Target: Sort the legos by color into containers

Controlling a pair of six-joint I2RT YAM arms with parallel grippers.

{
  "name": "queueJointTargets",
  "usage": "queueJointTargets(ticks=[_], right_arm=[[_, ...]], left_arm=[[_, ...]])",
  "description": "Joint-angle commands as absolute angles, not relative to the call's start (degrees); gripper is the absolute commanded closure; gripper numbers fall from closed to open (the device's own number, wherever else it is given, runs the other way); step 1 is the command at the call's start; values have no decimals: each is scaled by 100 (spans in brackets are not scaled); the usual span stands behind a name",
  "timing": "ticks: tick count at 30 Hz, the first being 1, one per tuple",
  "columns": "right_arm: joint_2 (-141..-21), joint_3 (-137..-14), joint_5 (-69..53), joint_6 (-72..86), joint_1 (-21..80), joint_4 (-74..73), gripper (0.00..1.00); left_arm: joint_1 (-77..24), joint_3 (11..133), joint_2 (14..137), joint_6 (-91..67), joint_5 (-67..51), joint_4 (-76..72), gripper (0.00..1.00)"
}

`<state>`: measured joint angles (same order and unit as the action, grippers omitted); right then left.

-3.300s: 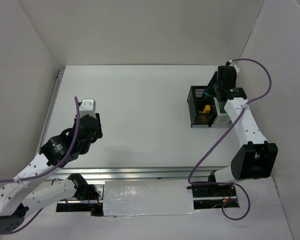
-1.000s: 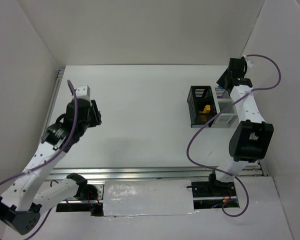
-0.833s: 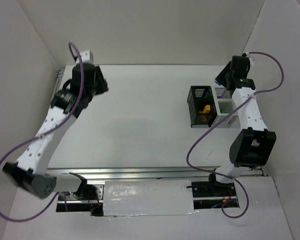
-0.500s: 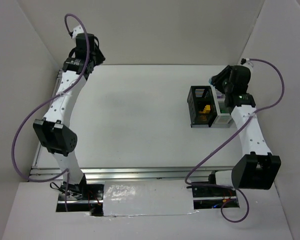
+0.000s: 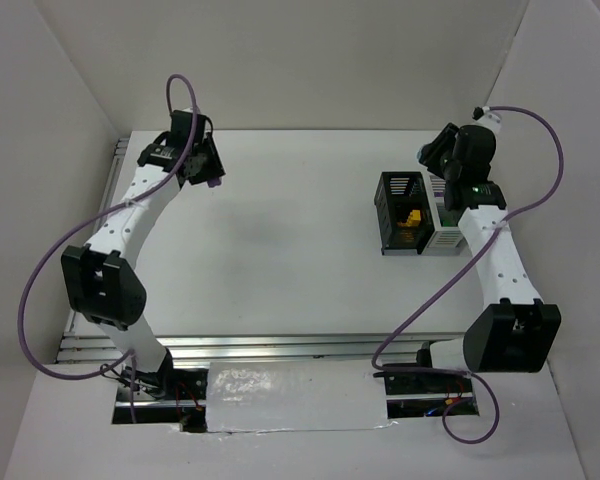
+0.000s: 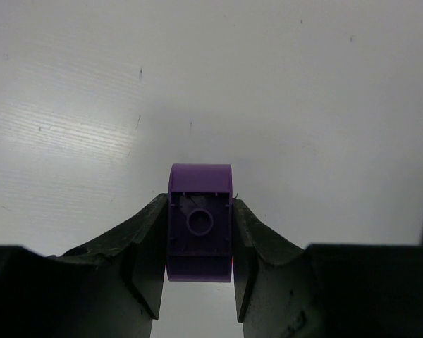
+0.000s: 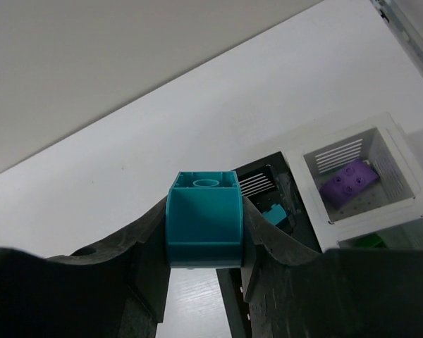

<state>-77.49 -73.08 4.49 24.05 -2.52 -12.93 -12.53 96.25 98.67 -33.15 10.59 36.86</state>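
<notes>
My left gripper [image 5: 211, 175] is shut on a purple lego [image 5: 217, 182] above the table's far left. The left wrist view shows that purple lego [image 6: 199, 222] pinched between the two black fingers [image 6: 149, 246], underside facing the camera. My right gripper [image 5: 428, 155] is shut on a teal lego [image 7: 202, 218], held over the back edge of the containers. The black container [image 5: 383, 214] holds a yellow lego [image 5: 412, 218] and a teal lego [image 7: 274, 213]. One white container [image 7: 331, 138] holds a purple lego [image 7: 348, 182]. A green lego [image 7: 370, 241] lies in the container beside it.
White walls close in the table on the left, back and right. A metal rail [image 5: 280, 346] runs along the near edge. The right arm's purple cable [image 5: 540, 190] loops out beside the white containers [image 5: 445, 241].
The left arm swung from the near left up to the back corner, then came down and right with the purple lego. The right gripper rose over the containers, still holding the teal lego.
</notes>
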Motion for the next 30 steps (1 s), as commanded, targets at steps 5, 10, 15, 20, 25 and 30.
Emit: queueJointTargets(ticks=[5, 10, 15, 20, 25, 30], right_arm=[[-7603, -7111, 1589, 2759, -378, -739, 100], [-8031, -7206, 1434, 3339, -703, -1229, 100], [-8472, -7891, 1652, 3305, -800, -2361, 100], [-8499, -8155, 1714, 3103, -844, -2829, 100], [-8657, -8411, 1600, 3146, -853, -2883, 100], [-8578, -8437, 1233, 2849, -792, -2759, 100]], left_arm=[[-1204, 9975, 9764, -2523, 195, 3885, 100], [-1204, 9747, 9896, -2417, -334, 3665, 100], [-1116, 9230, 9984, -2426, -246, 3411, 100], [-625, 8746, 9958, -2627, -754, 3041, 100], [-220, 8745, 10028, -2760, -1090, 2962, 100], [-211, 8631, 10028, -2909, -1502, 2830, 100]])
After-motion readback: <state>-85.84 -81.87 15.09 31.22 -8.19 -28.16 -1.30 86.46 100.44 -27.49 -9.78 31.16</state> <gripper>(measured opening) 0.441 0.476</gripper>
